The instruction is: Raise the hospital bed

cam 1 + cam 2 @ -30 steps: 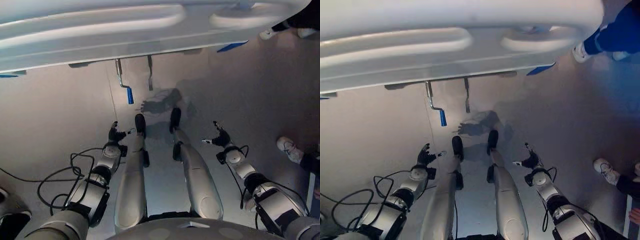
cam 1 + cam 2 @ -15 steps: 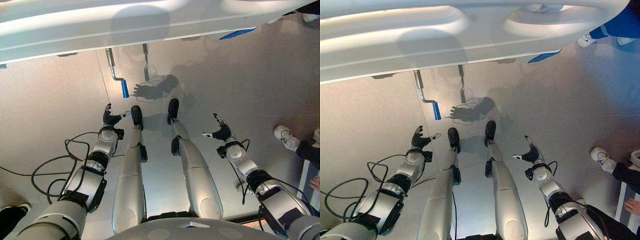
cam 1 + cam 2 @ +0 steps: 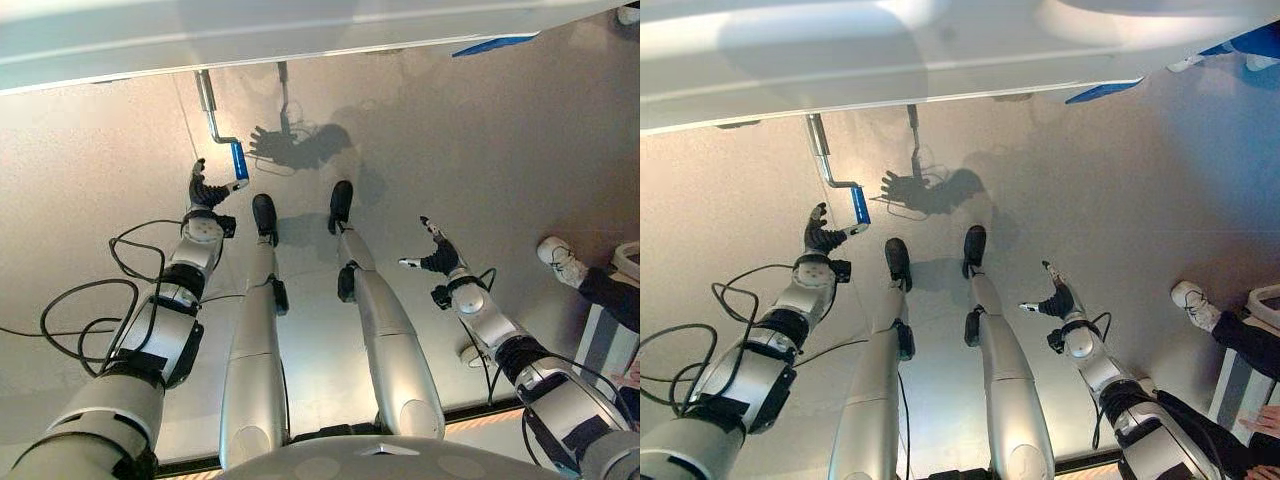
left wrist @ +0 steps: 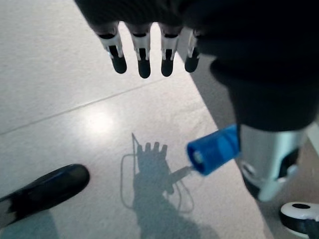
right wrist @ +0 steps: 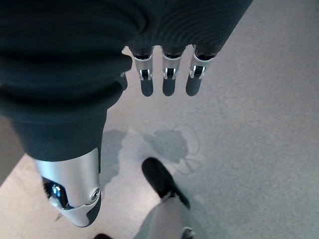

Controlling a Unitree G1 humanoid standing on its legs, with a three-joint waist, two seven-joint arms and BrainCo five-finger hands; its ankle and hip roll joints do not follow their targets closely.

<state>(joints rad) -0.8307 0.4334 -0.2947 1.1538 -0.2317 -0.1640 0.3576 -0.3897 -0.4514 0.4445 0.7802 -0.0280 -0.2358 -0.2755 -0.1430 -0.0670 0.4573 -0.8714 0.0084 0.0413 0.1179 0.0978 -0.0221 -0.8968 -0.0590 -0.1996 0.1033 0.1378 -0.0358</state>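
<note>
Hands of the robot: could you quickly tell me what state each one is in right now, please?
Left hand: open, fingers straight, right beside the blue crank handle but not gripping it.
Right hand: open, holding nothing, over the floor.

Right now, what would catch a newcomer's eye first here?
The blue crank handle hanging from under the white hospital bed, with the left hand open beside it, thumb close to the grip. The right hand hangs open over the bare floor, and a person's shoe stands at the right.
</note>
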